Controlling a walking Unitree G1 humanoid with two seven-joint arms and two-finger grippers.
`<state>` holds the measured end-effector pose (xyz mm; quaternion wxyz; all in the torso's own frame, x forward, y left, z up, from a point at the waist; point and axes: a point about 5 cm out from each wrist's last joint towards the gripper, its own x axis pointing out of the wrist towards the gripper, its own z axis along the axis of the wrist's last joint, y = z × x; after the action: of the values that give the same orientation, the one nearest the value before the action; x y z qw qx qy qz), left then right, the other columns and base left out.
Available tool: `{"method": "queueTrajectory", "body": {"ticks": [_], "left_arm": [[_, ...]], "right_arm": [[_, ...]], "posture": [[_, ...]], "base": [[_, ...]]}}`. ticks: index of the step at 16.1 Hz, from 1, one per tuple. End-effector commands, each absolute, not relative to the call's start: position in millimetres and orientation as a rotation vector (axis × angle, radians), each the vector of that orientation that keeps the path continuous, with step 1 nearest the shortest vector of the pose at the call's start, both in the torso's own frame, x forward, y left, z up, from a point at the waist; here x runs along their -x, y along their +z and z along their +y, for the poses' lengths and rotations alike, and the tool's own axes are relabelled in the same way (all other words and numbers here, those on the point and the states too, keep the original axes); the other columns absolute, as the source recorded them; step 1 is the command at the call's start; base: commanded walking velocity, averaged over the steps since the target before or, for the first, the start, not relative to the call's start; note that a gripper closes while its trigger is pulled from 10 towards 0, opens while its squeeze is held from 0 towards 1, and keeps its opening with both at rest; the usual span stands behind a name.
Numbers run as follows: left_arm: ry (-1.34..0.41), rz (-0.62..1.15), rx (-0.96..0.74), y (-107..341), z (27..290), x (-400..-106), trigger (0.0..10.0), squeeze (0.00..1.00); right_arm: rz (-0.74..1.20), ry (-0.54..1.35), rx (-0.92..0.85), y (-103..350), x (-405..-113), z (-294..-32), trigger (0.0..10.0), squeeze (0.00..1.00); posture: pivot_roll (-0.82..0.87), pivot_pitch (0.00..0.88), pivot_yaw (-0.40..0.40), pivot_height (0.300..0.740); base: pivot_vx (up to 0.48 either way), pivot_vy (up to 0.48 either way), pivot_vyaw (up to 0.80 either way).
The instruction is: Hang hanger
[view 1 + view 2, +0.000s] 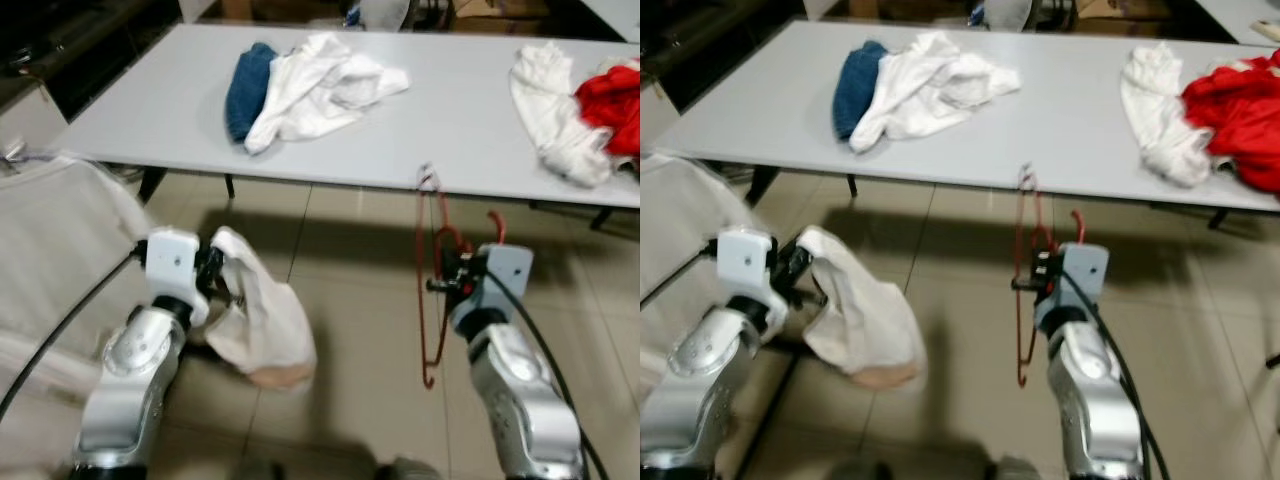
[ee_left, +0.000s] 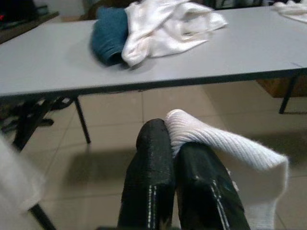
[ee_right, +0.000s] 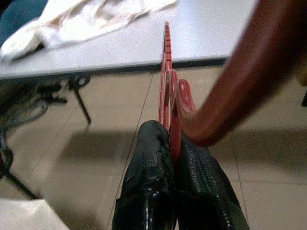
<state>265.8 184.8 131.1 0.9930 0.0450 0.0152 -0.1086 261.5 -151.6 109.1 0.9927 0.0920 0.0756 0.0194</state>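
— Grey table [image 1: 440, 120] takes the whole far side, twelve o'clock from the robot, tiled floor [image 1: 340, 300] under it. Anything bigger?

— No. Next down: pale fabric-covered rack or frame [image 1: 50, 250] at nine o'clock, can't tell exactly what it is. Then clothes on the table: white garment [image 1: 320, 85] at eleven o'clock, lying against a blue garment [image 1: 248, 85] on its left. At two o'clock, a second white garment [image 1: 555, 105], a red garment [image 1: 610, 100] just beside it at the edge.

— Arms?

— Both silver, both raised in front. Left gripper [image 2: 175, 158] at ten o'clock, fingers pinched together on a white cloth [image 1: 260, 315]; the cloth hangs off it like a bag, above the floor, short of the table.

— And the hanger?

— Red hanger [image 1: 432, 290], thin, at one o'clock, hanging vertical. Right gripper [image 3: 171, 146] has its fingers clamped shut on it; wrist view shows the red plastic squeezed between the two black pads. Hanger's top end reaches the near table edge, lower end dangles over the floor. Touching the edge or not, can't tell.

— Smaller stuff?

— Black cable [image 1: 545, 350] running along the right arm. Dark table legs [image 2: 81, 120] below the tabletop.
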Motion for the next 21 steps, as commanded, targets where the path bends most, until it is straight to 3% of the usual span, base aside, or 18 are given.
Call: {"method": "queueTrajectory", "body": {"ticks": [1, 7, 12, 15, 21], "left_arm": [[-0.21, 0.02, -0.092, 133, 186, -266, 10.0, 0.0], [-0.218, -0.001, -0.047, 136, 177, -268, 10.0, 0.0], [-0.224, -0.011, -0.041, 138, 177, -268, 10.0, 0.0], [-0.227, -0.014, -0.045, 139, 176, -269, 10.0, 0.0], [-0.237, -0.021, -0.046, 141, 176, -269, 10.0, 0.0]], "right_arm": [[0.137, 0.099, -0.218, 116, -263, -142, 10.0, 0.0], [0.077, 0.136, -0.195, 132, -268, -143, 10.0, 0.0], [0.077, 0.166, -0.18, 134, -269, -140, 10.0, 0.0], [0.077, 0.171, -0.175, 134, -269, -141, 10.0, 0.0], [0.065, 0.193, -0.166, 136, -269, -140, 10.0, 0.0]], "posture": [[-0.04, 0.117, 0.042, 0.74], [-0.04, 0.118, 0.039, 0.74], [-0.04, 0.118, 0.037, 0.74], [-0.04, 0.12, 0.038, 0.74], [-0.04, 0.119, 0.039, 0.74]], "base": [[0.0, 0.0, 0.0], [0.214, 0.0, -0.18], [0.419, 0.0, 0.0], [0.449, 0.0, -0.8], [0.447, 0.0, 0.0]]}}
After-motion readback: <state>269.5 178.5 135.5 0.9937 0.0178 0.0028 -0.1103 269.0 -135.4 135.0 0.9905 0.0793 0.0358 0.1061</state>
